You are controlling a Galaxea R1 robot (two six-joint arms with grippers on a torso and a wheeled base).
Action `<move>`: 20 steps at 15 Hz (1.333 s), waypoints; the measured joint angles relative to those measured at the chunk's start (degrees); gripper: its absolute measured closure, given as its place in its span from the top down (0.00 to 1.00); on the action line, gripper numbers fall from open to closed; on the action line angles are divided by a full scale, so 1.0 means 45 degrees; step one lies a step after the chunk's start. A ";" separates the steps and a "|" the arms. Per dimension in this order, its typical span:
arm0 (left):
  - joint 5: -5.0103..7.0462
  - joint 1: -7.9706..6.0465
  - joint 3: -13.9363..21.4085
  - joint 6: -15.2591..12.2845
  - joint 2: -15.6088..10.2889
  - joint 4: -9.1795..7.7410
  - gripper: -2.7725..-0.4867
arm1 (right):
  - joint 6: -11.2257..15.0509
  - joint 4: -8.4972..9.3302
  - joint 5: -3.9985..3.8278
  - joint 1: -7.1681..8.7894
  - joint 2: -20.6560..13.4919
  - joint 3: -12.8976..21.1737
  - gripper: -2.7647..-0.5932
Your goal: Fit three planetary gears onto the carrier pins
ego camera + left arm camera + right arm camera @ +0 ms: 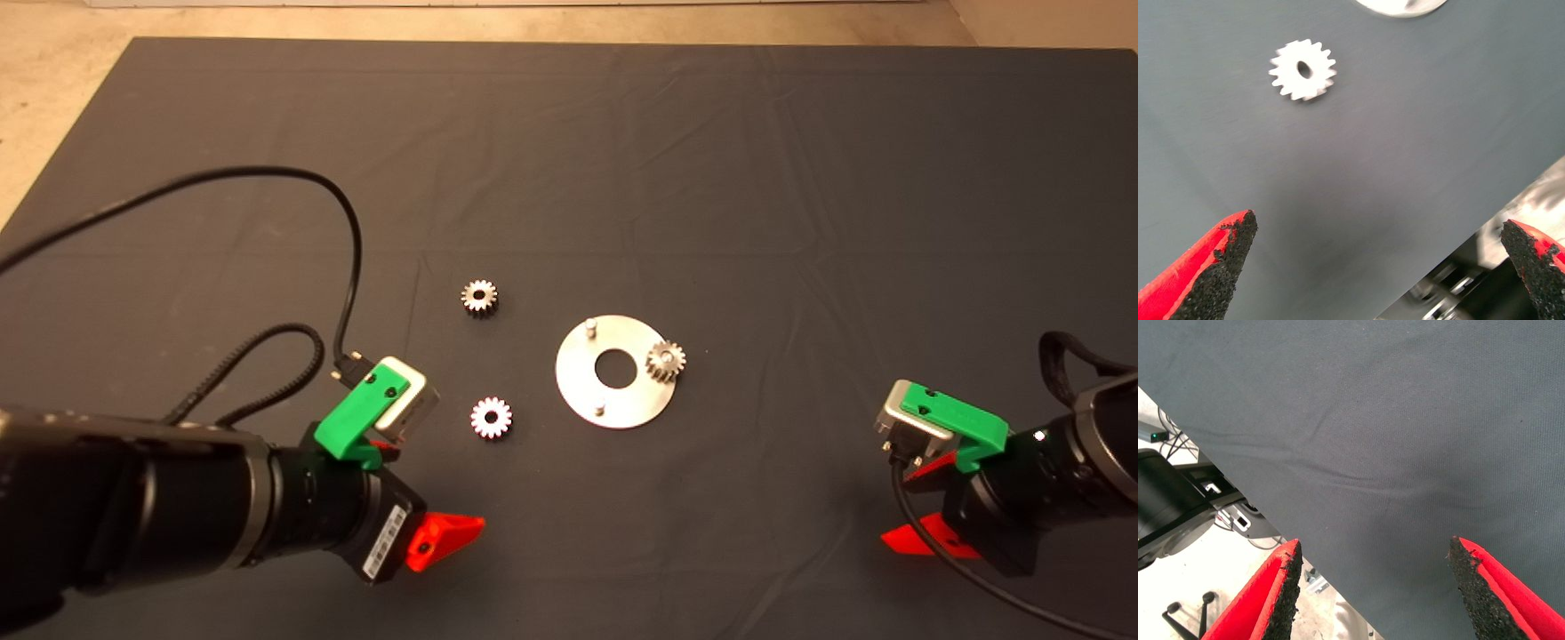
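Observation:
The shiny round disc lies at the mat's centre. Two carrier pins stand bare on it. One planetary gear sits at the disc's right rim, where it hides the third pin. Two loose gears lie flat on the mat left of the disc, one farther back and one nearer. My left gripper is open and empty, a little short of the nearer gear, which also shows in the left wrist view. My right gripper is open and empty at the lower right, away from the disc.
A black cable loops over the mat behind my left arm. The mat's front edge and the floor with robot base parts show in the right wrist view. A slice of the disc shows in the left wrist view.

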 joint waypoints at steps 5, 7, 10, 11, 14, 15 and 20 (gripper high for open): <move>0.0678 -0.0291 -0.0024 0.0325 0.0919 -0.0375 0.94 | 0.0004 0.0000 0.0001 0.0000 -0.0003 0.0030 0.47; 0.0867 -0.0289 -0.0219 0.0477 0.1338 -0.0408 0.94 | 0.0005 0.0000 0.0016 0.0000 0.0000 0.0149 0.47; 0.1007 -0.0251 -0.0507 0.0497 0.1638 -0.0199 0.94 | 0.0000 0.0000 0.0005 0.0000 -0.0003 0.0173 0.47; 0.1029 -0.0185 -0.0669 0.0604 0.1859 -0.0112 0.94 | 0.0000 0.0000 0.0041 0.0000 -0.0008 0.0173 0.47; 0.1065 0.0116 -0.1634 0.1415 0.2569 0.0129 0.94 | 0.0000 0.0000 0.0063 0.0000 -0.0008 0.0179 0.47; 0.1060 0.0417 -0.1991 0.1741 0.2771 0.0270 0.94 | 0.0001 0.0000 0.0046 0.0000 -0.0038 0.0179 0.47; 0.1073 0.1302 -0.2861 0.2384 0.3089 0.1083 0.94 | 0.0000 0.0001 0.0103 -0.0004 -0.0608 0.0368 0.47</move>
